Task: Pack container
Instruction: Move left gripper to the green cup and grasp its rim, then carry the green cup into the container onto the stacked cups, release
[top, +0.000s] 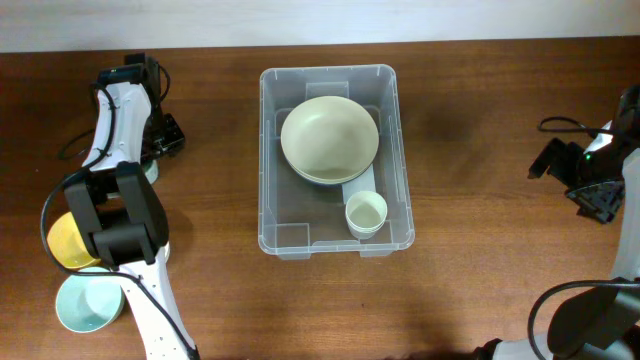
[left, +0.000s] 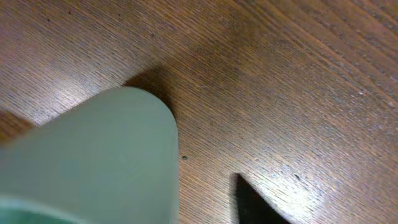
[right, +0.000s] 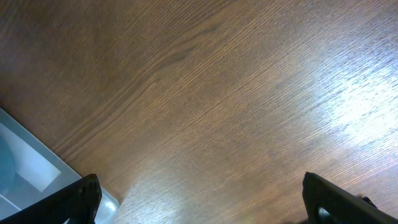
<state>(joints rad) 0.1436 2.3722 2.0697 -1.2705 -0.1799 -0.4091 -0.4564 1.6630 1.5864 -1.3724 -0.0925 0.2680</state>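
The clear container (top: 400, 150) stands mid-table with a large cream bowl (top: 330, 140) and a small cream cup (top: 366, 213) inside it. My left gripper (top: 153, 160) is at the far left, down over a pale green cup (top: 150, 172). In the left wrist view this green cup (left: 93, 162) fills the lower left. One dark finger (left: 255, 204) shows to its right, a little apart from the cup wall. The other finger is hidden. My right gripper (right: 199, 205) hangs open over bare wood at the right, with nothing between its fingers. A container corner (right: 37, 168) shows at its left.
A yellow bowl (top: 62, 242) and a pale mint bowl (top: 85, 305) sit at the front left, partly under the left arm (top: 125, 225). The right arm (top: 600, 170) stands at the table's right edge with a cable beside it.
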